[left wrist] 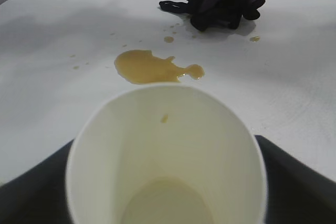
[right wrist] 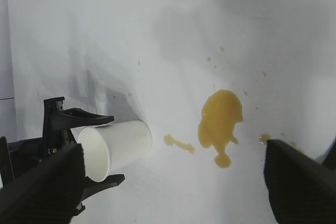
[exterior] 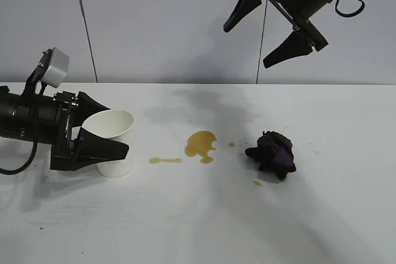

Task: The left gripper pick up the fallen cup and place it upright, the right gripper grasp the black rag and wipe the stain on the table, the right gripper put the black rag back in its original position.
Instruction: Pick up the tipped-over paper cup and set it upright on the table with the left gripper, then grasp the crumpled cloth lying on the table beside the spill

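Note:
The white paper cup [exterior: 112, 143] stands upright on the table [exterior: 198, 227] at the left. My left gripper [exterior: 115, 129] is opening around the cup, one finger on each side; in the left wrist view I look into the cup [left wrist: 168, 156] between the dark fingers [left wrist: 296, 179]. The yellow-brown stain [exterior: 200, 144] lies mid-table with small splashes around it. The black rag [exterior: 273, 153] lies bunched to its right, also in the left wrist view [left wrist: 220, 1]. My right gripper [exterior: 248, 47] hangs open and empty high above the rag. Its wrist view shows the stain [right wrist: 220, 116] and cup [right wrist: 118, 142].
A narrow streak of the same liquid [exterior: 165, 160] lies between the cup and the main blotch. A small drop [exterior: 257, 183] sits in front of the rag. The wall stands close behind the table's far edge.

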`<state>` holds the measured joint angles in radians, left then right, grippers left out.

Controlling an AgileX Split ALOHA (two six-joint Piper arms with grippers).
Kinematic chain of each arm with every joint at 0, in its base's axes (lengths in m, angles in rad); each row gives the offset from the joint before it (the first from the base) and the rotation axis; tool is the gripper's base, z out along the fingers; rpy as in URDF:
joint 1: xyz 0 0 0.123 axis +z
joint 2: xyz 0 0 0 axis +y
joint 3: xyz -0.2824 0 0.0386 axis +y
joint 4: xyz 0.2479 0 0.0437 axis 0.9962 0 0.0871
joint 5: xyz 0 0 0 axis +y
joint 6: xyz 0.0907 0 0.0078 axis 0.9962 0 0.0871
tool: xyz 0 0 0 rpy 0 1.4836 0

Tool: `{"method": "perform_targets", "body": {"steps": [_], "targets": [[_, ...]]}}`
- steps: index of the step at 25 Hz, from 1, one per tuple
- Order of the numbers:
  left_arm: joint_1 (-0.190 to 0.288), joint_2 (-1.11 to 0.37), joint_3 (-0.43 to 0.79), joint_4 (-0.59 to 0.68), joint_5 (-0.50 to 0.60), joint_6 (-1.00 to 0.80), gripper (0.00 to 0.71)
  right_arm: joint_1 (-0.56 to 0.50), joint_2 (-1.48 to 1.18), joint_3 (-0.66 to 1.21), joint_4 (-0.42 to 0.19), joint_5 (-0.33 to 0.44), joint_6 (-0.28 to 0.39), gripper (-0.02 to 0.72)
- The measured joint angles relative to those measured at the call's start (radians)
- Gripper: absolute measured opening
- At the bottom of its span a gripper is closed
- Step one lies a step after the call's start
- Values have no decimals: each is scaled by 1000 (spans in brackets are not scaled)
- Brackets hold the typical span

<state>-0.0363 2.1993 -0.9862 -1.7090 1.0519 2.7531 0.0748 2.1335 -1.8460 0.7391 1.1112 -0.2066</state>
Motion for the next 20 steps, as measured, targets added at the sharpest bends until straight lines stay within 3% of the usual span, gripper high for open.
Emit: {"method": "perform_targets", "body": {"steps": [6,10,16,20], "targets": [[0,-28,-29,4,25,-45,657,0,0,0,0,0,0,641],[0,-100,-101,5,21,-212,657,0,0,0,-2,0,0,641],[0,-231,-220,58,-112,-620,657,0,0,0,-2,5,-38,641],[0,-307,-309,264,-161,-991,657,0,0,0,-6,21,-89,641]]}}
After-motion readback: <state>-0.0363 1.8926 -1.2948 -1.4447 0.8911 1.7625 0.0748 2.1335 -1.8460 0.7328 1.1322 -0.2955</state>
